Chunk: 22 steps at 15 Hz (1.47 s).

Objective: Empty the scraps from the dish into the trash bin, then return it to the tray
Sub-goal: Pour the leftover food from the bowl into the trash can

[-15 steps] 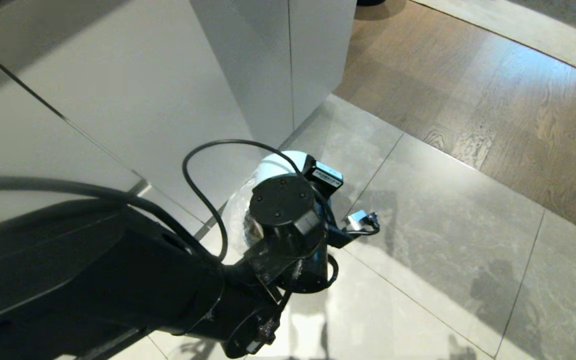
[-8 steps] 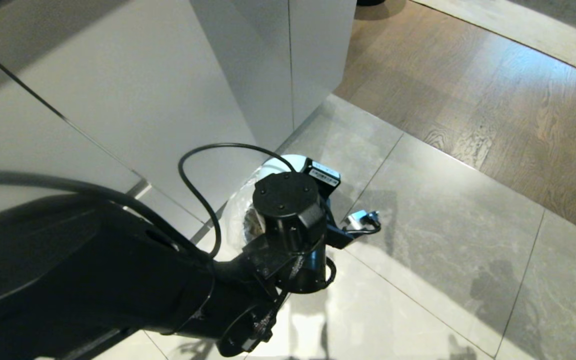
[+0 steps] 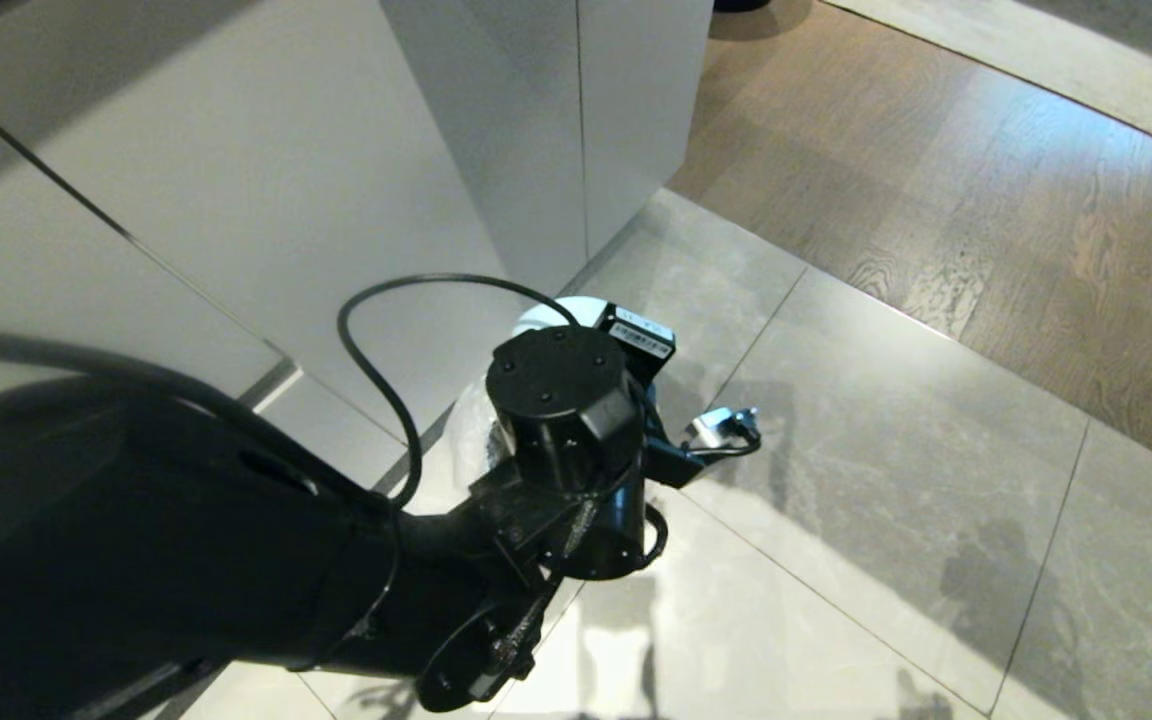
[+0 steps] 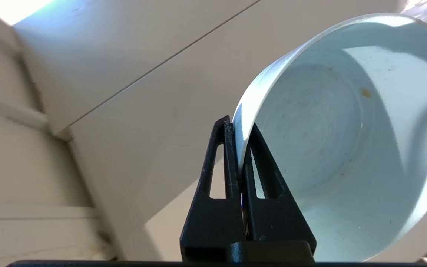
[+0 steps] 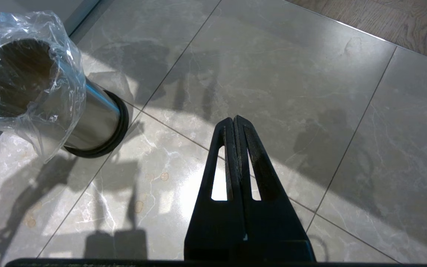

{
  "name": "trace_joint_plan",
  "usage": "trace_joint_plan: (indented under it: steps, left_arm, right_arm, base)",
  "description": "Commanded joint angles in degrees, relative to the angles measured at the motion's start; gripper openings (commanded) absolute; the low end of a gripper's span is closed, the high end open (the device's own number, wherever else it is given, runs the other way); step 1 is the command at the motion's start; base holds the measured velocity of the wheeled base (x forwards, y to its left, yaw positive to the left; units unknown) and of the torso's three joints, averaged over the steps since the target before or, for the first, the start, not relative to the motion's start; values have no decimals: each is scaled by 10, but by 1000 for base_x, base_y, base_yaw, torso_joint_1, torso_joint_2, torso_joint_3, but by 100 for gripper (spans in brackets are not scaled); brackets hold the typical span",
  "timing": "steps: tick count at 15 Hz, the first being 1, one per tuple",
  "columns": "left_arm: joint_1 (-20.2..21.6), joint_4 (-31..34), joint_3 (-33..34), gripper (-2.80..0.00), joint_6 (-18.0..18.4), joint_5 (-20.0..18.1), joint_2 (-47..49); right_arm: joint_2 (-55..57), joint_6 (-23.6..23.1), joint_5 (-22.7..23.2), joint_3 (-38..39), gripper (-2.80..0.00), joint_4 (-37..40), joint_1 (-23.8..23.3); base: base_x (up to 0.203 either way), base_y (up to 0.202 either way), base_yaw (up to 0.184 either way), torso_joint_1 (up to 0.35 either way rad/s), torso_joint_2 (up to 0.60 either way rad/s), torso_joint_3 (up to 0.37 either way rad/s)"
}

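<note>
The left arm point(image 3: 236, 560) is matte black and bulky, ending in a round wrist cap point(image 3: 561, 385) dotted with small screws. A thin black cable point(image 3: 376, 370) loops above it. A white barcode label point(image 3: 642, 335) marks the wrist camera housing.

L arm point(image 3: 356, 540) over tile floor point(image 3: 886, 480)

From the head we look steeply down past our left arm point(image 3: 236, 560) onto the tiled floor point(image 3: 886, 500). Our left wrist view sits close behind its fingers point(image 4: 252, 155), facing white cabinet panels point(image 4: 124, 55). Our right wrist view hangs above the same floor, the trash bin point(image 5: 50, 96) off to one side of its fingers point(image 5: 235, 148).
</note>
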Motion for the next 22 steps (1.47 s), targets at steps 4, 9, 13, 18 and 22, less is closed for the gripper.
trace_joint_plan:
  steps: [4, 9, 13, 18, 22]
  left_arm:
    - [0, 96, 3, -280, -108, -1, -11]
    - [3, 103, 7, -280, -167, -1, -24]
    - [4, 104, 16, -280, -219, -1, -30]
    - [7, 136, 20, -280, -300, -3, -36]
    - [31, 200, 18, -280, -410, -48, -41]
  right_arm:
    - [0, 0, 0, 0, -280, -1, 0]
    - [1, 0, 0, 0, -280, 0, 0]
    - [0, 0, 0, 0, -280, -1, 0]
    - [1, 0, 0, 0, -280, 0, 0]
    - [0, 0, 0, 0, -280, 0, 0]
  base:
    - [0, 0, 0, 0, 0, 0]
    - [0, 0, 0, 0, 0, 0]
    - [0, 0, 0, 0, 0, 0]
    - [0, 0, 0, 0, 0, 0]
    - [0, 0, 0, 0, 0, 0]
